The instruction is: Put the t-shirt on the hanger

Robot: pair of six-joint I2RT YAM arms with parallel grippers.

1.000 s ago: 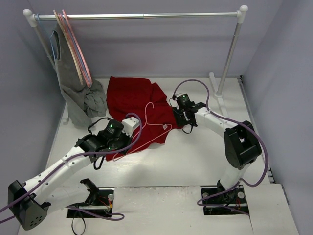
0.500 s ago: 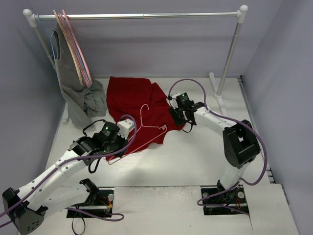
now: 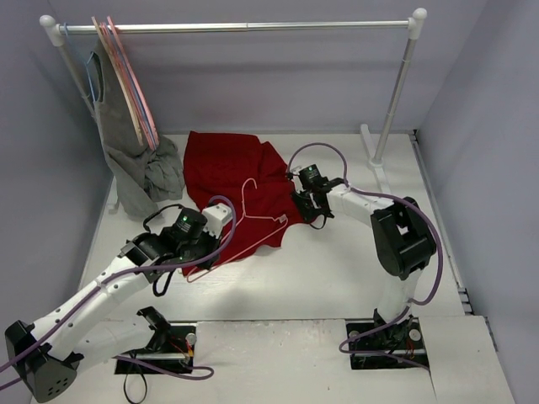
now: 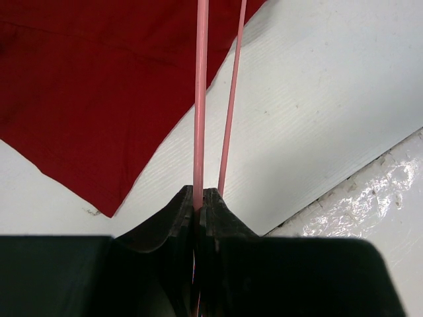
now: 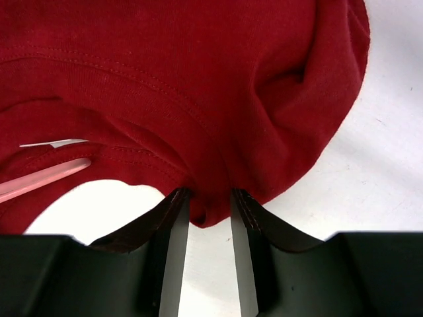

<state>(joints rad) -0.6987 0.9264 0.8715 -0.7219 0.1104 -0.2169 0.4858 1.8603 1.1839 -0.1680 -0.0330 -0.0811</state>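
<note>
The deep-red t-shirt (image 3: 227,172) lies crumpled on the white table, with its neck toward the right. The pale-pink wire hanger (image 3: 253,231) lies slanted across the shirt's lower right part, hook pointing up. My left gripper (image 3: 204,257) is shut on the hanger's lower-left end; in the left wrist view the wire (image 4: 200,99) runs straight out of the closed fingertips (image 4: 198,195) over the shirt (image 4: 99,86). My right gripper (image 3: 305,210) is at the shirt's right edge. In the right wrist view its fingers are open around a bunched fold of the neck hem (image 5: 198,66), next to the white label (image 5: 53,142).
A clothes rail (image 3: 236,27) spans the back, with its right post (image 3: 396,84) standing on the table. At its left end hang tan and pink hangers (image 3: 126,76) and a grey garment (image 3: 139,164) reaching the table beside the shirt. The table's front edge shows in the left wrist view (image 4: 370,198).
My left gripper has moved slightly to the lower left with the hanger. My right gripper has shifted slightly left at the shirt's neck edge.
</note>
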